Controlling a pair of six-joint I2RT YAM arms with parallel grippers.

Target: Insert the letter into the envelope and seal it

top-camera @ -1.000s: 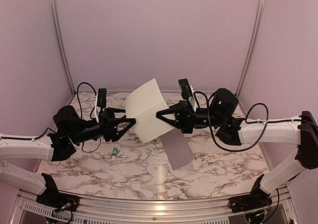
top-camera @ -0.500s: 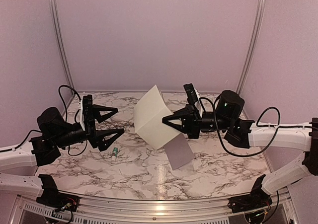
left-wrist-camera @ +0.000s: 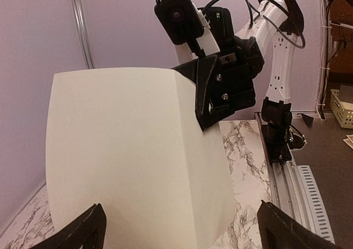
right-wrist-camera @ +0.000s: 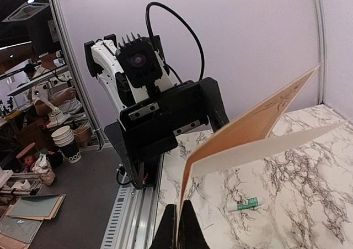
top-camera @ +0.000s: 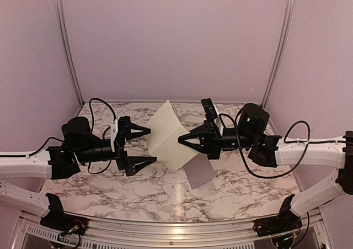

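Spread wide, the jaws of the left gripper flank the left edge of the letter in the top view, while the right gripper is pinched shut on the sheet's right edge and holds it tilted in the air between the two arms. Below and right of it the envelope lies flat on the marble table, its far end hidden behind the letter, with bare marble between its near corner and the table's front rail. From the left wrist the sheet fills the gap between the two fingertips without being gripped, and its centre fold runs up to the right gripper's clamp on the far edge. From the right wrist the panels splay in a V above the closed fingers – and only here a small green-white tube shows, lying on the marble beneath.
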